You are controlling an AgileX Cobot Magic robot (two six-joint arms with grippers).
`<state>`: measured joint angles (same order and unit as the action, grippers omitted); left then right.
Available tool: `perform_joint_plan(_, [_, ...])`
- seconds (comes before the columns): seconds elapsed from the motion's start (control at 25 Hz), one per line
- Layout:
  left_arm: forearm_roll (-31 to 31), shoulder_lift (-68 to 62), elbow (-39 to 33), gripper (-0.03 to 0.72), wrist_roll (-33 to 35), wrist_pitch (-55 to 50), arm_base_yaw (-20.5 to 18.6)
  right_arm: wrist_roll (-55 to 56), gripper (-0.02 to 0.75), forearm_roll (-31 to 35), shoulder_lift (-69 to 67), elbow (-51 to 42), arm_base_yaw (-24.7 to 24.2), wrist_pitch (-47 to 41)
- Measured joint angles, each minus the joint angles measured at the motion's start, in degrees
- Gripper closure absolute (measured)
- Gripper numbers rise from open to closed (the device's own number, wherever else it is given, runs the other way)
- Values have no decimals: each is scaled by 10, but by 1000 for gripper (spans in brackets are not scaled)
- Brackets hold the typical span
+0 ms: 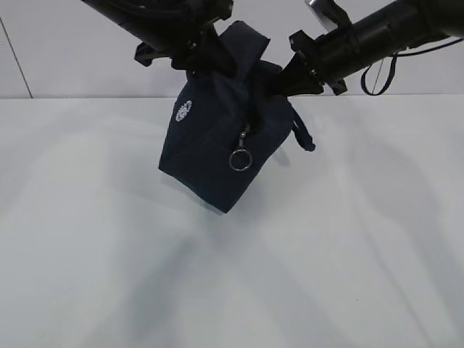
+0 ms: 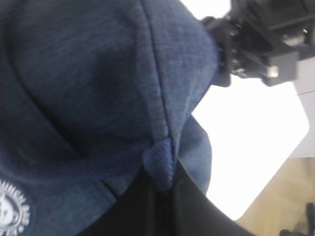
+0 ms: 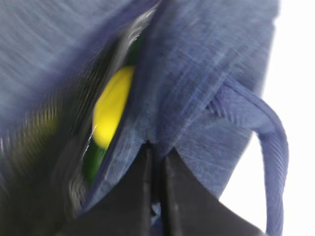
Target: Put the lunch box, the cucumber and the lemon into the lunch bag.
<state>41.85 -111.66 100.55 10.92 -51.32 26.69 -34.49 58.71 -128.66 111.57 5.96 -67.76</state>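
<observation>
Fabric of the lunch bag point(image 1: 217, 156) is pinched between both closed tools, left tool point(image 1: 194, 49) and right tool point(image 1: 293, 76).

A lab-like setup: bare white table point(image 1: 348, 254) against a plain white wall point(image 1: 72, 43).

Navy lunch bag point(image 1: 214, 152) tilted; lemon point(image 3: 112, 105) inside.

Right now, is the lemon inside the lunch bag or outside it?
Inside. In the right wrist view the yellow lemon shows through the gap in the top of the lunch bag, with something green beside it.
</observation>
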Motion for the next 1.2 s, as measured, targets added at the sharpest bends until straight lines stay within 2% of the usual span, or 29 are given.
perform_joint_plan(0.32, [73, -43, 0, 692, 0, 62, 59, 108, 720, -165, 0, 137, 0, -28])
perform_joint_plan(0.52, [104, -71, -1, 692, 0, 92, 72, 156, 722, -254, 1, 157, 0, -35])
perform_joint_plan(0.88, [108, -90, -2, 691, -5, 96, 72, 164, 724, -273, 1, 157, 2, -43])
perform_joint_plan(1.0, [90, -90, -2, 686, -23, 96, 72, 165, 719, -273, 1, 157, 3, -43])
perform_joint_plan(1.12, [69, -90, -2, 649, -38, 96, 72, 165, 677, -272, 1, 157, 5, -42])
perform_joint_plan(1.2, [65, -90, -2, 590, -43, 95, 72, 165, 611, -265, 1, 159, 5, -40])
